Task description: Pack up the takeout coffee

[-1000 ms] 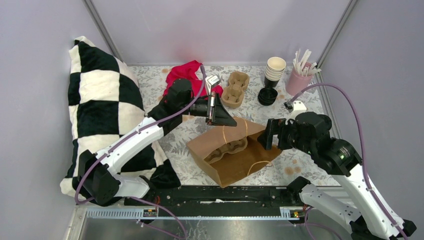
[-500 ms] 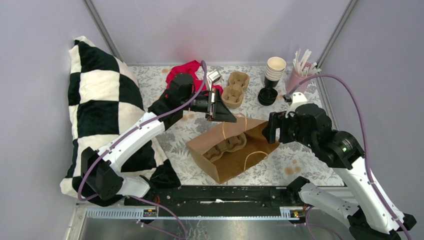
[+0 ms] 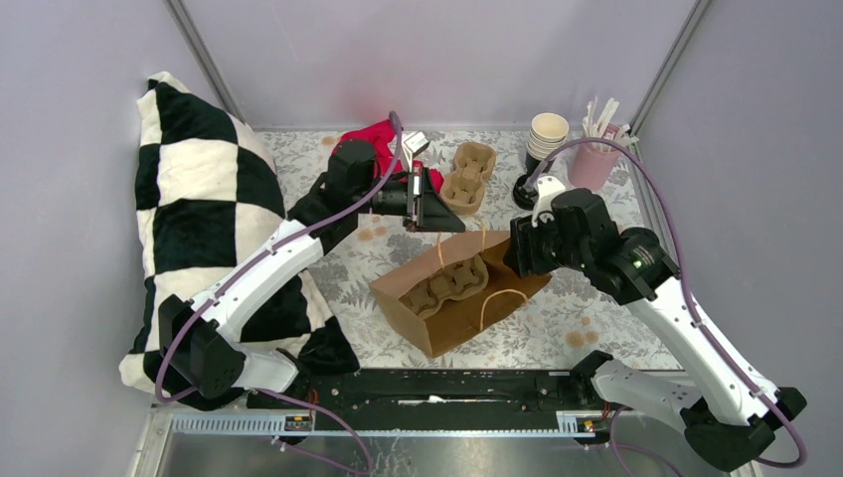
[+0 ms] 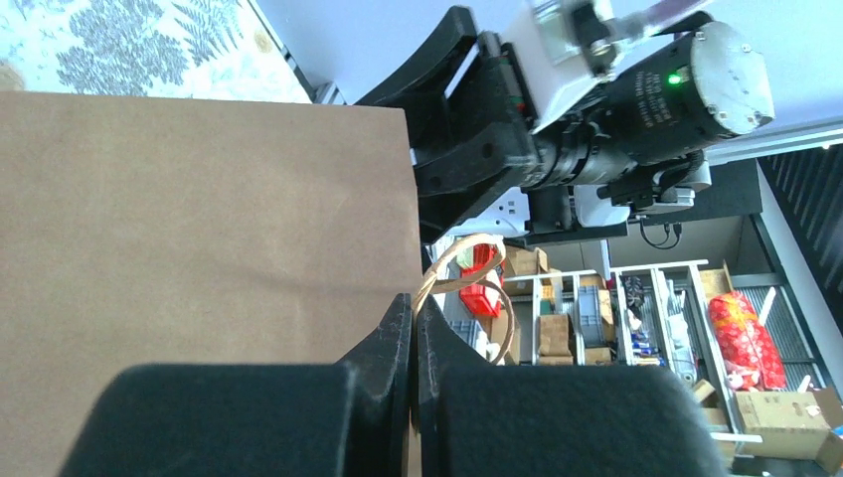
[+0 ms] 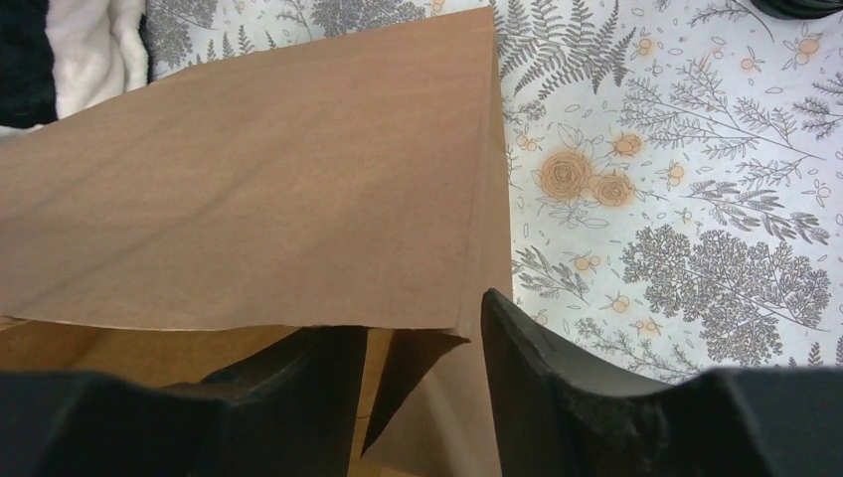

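A brown paper bag (image 3: 467, 298) lies on its side mid-table, mouth facing near-right, with a pulp cup carrier (image 3: 449, 283) inside. My left gripper (image 3: 434, 214) is shut on the bag's far twine handle (image 4: 452, 276) and holds the top wall (image 4: 199, 219) up. My right gripper (image 3: 519, 253) is open, its jaws astride the bag's right side fold (image 5: 477, 248), one finger (image 5: 298, 378) inside and the other outside. A round black lid (image 3: 523, 187) lies below the cup stack, partly hidden by my right arm. I see no single lidded cup.
A stack of lidless paper cups (image 3: 548, 134) and a pink cup of white sticks (image 3: 594, 159) stand at the far right. A spare pulp carrier (image 3: 467, 177) and red cloth (image 3: 370, 139) lie at the back. A checkered pillow (image 3: 199, 209) fills the left side.
My right gripper has moved left and farther in, onto the bag's right edge. My left gripper has drawn the handle slightly back, and the bag's mouth stands wider.
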Controlling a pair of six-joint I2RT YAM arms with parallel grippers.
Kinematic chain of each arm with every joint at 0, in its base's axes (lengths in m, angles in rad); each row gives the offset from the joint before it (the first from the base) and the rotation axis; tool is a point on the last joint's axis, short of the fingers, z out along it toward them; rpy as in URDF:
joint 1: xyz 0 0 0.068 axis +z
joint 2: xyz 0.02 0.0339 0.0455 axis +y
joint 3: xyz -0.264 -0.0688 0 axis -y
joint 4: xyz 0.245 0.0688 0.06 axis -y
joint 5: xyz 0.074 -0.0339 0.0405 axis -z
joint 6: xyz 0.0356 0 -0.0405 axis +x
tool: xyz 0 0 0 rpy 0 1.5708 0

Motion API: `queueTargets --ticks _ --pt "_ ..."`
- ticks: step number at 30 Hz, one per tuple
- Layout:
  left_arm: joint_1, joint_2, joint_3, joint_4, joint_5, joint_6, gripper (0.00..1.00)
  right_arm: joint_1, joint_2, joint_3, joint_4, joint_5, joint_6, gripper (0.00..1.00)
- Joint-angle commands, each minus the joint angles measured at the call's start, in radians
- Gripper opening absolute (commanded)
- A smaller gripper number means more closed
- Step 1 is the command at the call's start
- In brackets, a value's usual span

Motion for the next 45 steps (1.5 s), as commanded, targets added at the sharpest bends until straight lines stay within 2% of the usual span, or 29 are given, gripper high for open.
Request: queueTargets --ticks 1,6,9,11,16,18,19,23,25,30,32,34,36,40,43,45 --pt "0.022 -0.058 0.062 0.022 -0.048 0.027 0.0 0.004 0.03 0.019 0.037 -0.025 -0.044 0.48" --pt "0.045 -0.08 0.066 0.046 -0.095 0.008 0.0 0.004 0.025 0.042 0.027 0.018 -0.028 0.39" --pt "0.076 -0.092 0.088 0.045 -0.122 -0.019 0.0 0.004 0.075 0.165 -0.057 0.058 0.004 0.24" --pt "0.093 -0.098 0.136 -0.012 -0.149 -0.006 0.0 0.004 0.131 0.288 -0.145 0.071 0.061 0.14" --pt "0.133 -0.075 0.26 -0.237 -0.281 -0.005 0.0 0.005 0.296 0.549 -0.383 0.01 0.203 0.01" --pt "0.138 -0.064 0.248 -0.264 -0.293 -0.024 0.0 0.005 0.325 0.573 -0.427 0.032 0.222 0.0" --pt "0.139 -0.061 0.225 -0.256 -0.296 -0.023 0.0 0.005 0.32 0.524 -0.425 0.068 0.22 0.0" --pt "0.148 -0.039 0.14 -0.179 -0.293 -0.038 0.0 0.003 0.257 0.271 -0.264 0.148 0.186 0.0" --pt "0.157 -0.007 0.169 -0.171 -0.26 -0.045 0.0 0.002 0.288 0.302 -0.27 0.138 0.18 0.0" --pt "0.157 0.012 0.326 -0.171 -0.19 0.008 0.0 0.002 0.354 0.529 -0.327 0.055 0.186 0.01" --pt "0.157 -0.002 0.323 -0.177 -0.195 0.039 0.0 0.003 0.341 0.529 -0.305 0.063 0.183 0.04" --pt "0.163 -0.012 0.267 -0.183 -0.211 0.042 0.0 0.002 0.318 0.439 -0.228 0.078 0.171 0.04" --pt "0.165 -0.025 0.212 -0.098 -0.173 0.018 0.0 0.003 0.316 0.378 -0.179 0.092 0.152 0.0" --pt "0.164 -0.064 0.181 0.194 -0.065 -0.061 0.0 0.004 0.319 0.386 -0.074 0.122 0.091 0.0" --pt "0.152 -0.065 0.139 0.322 0.034 -0.114 0.0 0.002 0.298 0.32 0.127 0.107 0.015 0.0" --pt "0.133 -0.079 0.095 0.317 0.067 -0.085 0.0 0.003 0.29 0.248 0.28 0.066 -0.015 0.0"
